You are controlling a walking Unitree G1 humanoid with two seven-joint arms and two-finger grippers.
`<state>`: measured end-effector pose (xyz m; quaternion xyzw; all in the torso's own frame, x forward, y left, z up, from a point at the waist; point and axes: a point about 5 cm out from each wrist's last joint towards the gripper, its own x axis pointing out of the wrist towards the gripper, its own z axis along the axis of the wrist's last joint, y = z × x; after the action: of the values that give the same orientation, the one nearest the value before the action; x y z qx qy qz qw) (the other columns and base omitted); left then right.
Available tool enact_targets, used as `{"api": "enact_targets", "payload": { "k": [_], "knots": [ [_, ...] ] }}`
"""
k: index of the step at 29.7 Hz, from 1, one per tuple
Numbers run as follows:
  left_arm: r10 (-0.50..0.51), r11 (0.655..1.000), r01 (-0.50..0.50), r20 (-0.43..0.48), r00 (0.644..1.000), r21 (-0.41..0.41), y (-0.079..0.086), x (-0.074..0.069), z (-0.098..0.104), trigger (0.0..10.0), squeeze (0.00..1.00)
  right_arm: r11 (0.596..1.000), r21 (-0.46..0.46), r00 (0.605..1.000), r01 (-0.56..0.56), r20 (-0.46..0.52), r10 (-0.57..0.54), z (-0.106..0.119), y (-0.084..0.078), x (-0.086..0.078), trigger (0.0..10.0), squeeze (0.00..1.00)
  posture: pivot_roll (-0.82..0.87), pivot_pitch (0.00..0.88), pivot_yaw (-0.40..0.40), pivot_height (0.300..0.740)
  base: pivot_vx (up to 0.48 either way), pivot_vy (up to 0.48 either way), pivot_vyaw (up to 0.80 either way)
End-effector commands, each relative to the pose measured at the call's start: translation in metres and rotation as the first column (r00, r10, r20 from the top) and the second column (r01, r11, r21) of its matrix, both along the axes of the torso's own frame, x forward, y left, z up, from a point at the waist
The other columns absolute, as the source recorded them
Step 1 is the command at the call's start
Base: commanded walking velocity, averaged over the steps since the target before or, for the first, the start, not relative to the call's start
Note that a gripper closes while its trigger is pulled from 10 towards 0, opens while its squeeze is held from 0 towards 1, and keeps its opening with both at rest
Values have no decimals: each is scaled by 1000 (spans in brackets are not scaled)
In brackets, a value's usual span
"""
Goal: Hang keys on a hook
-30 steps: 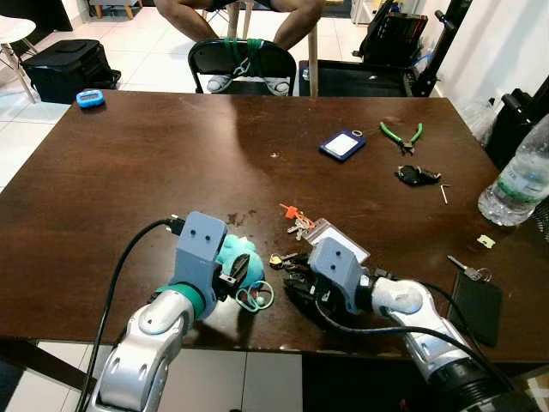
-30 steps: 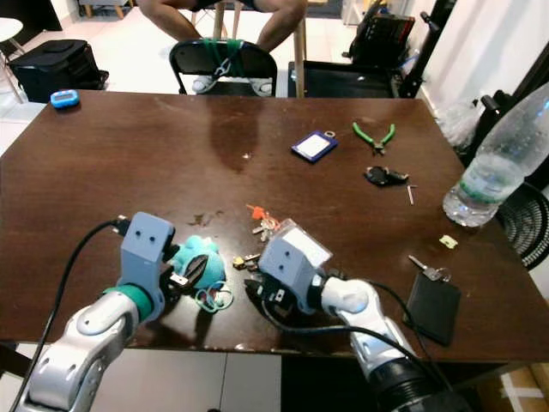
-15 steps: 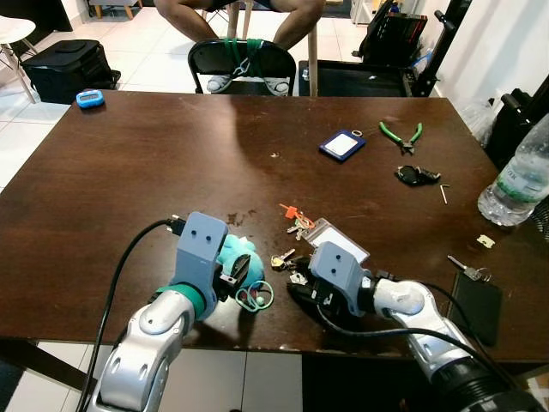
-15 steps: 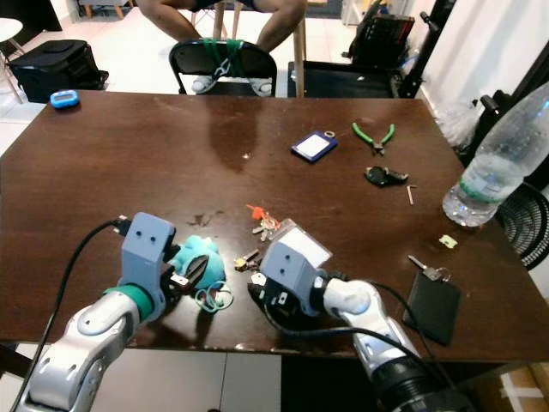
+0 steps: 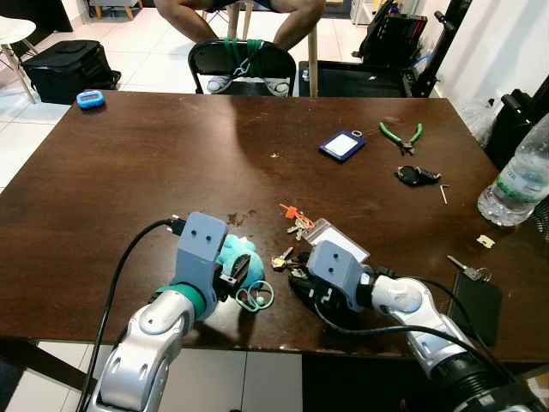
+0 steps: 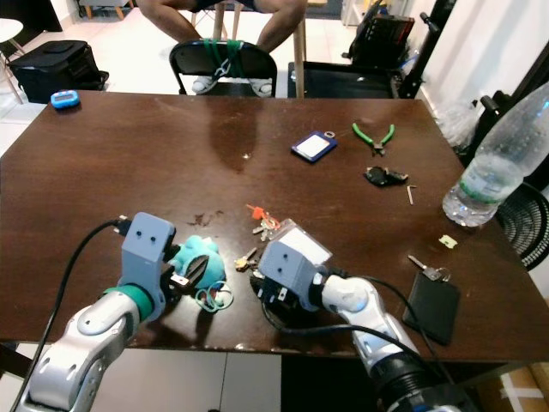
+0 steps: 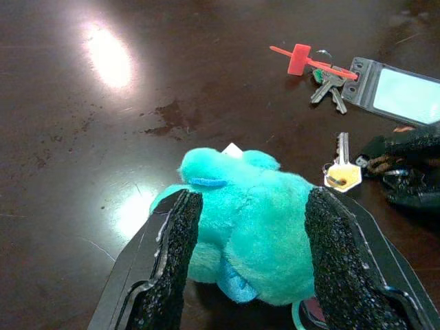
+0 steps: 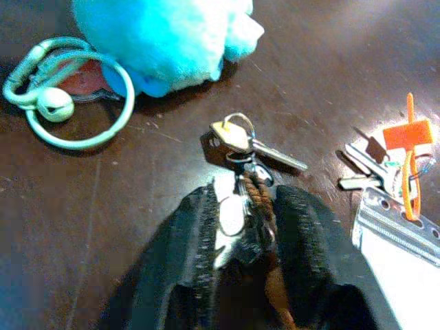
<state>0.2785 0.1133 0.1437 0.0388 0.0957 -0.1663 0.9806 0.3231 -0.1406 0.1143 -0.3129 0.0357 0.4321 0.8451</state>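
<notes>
Right gripper loaded, left empty, near edge of the dark wooden table (image 5: pixel 129 163).
Right gripper (image 8: pixel 240 230) is pinched on the keys (image 8: pixel 242 148) by their braided brown strap; the yellow-capped key (image 5: pixel 280 258) sticks out past the fingertips, resting on the wood. Left gripper (image 7: pixel 247 237) has its fingers (image 7: pixel 172 254) open above a teal plush toy (image 7: pixel 240 223), whose green ring and clip (image 5: pixel 254 297) lie on the table at the toy's 5 o'clock. Keys sit just at 3 o'clock of the plush, not touching it. At 1 o'clock of the keys, a second bunch with an orange tag (image 5: pixel 290 210) and a clear badge holder (image 8: pixel 402 223). Farther out: blue card holder (image 5: pixel 342 144), green pliers (image 5: pixel 401 135), water bottle (image 5: pixel 519 180) at 3 o'clock edge.
</notes>
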Motion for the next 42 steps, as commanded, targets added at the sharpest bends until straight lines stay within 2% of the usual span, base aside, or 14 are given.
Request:
{"api": "enact_targets", "payload": {
  "k": [1,3,4,21,22,24,26,29,30,31,32,33,35,42],
  "knots": [
    [-1,1000,1,-10,1000,-4,0,-2,-1,10000,0,1000,-18,999,14,-39,-15,-10,-2,-2,1137,0,-63,85,105,740,0,0,0],
    [-1,1000,1,-10,1000,-4,0,-2,-1,10000,0,1000,-18,999,14,-39,-15,-10,-2,-2,1137,0,-63,85,105,740,0,0,0],
    [-1,1000,1,-10,1000,-3,0,-2,-1,10000,0,1000,-15,999,17,-35,-17,-10,-1,-2,0,0,-60,80,105,740,0,0,0],
    [-1,1000,1,-10,1000,-1,0,-2,-1,10000,0,1000,14,1000,25,-1,-25,-5,1,2,0,0,-61,74,104,740,0,0,0],
    [-1,1000,1,-10,1000,-1,0,-2,-1,10000,0,991,126,997,37,66,-45,15,8,5,10000,0,-62,71,102,740,0,0,0],
    [-1,1000,1,-10,1000,-1,0,-2,-1,10000,0,991,126,997,37,66,-45,15,8,5,10000,0,-62,71,102,740,0,0,0],
    [4,1000,-4,13,1000,-6,-1,0,3,10000,0,922,382,969,66,194,-150,55,24,4,10000,0,-71,55,97,740,0,0,0],
    [4,1000,-4,13,1000,-6,-1,0,3,10000,0,922,382,969,66,194,-150,55,24,4,10000,0,-71,55,97,740,0,0,0],
    [17,1000,-17,53,998,-4,-1,3,9,10000,0,881,466,957,86,207,-202,64,28,1,10000,0,-71,55,97,740,0,0,0],
    [17,1000,-17,53,998,-4,-1,3,9,10000,0,881,466,957,86,207,-202,64,28,1,10000,0,-71,55,97,740,0,0,0],
    [27,1000,-29,139,990,7,-3,6,23,10000,0,834,535,944,134,186,-271,63,30,-3,10000,0,-77,47,98,740,0,0,0],
    [27,1000,-29,139,990,7,-3,6,23,10000,0,834,535,944,134,186,-271,63,30,-3,10000,0,-77,47,98,740,0,0,0],
    [18,999,-28,268,963,34,-7,8,44,10000,0,771,605,926,200,141,-351,55,33,-9,10000,0,-87,37,105,740,0,0,0],
    [24,997,-45,314,949,60,-3,3,55,10000,0,683,687,881,246,135,-453,63,26,-12,10000,0,-91,28,110,740,0,0,0]
  ]
}}
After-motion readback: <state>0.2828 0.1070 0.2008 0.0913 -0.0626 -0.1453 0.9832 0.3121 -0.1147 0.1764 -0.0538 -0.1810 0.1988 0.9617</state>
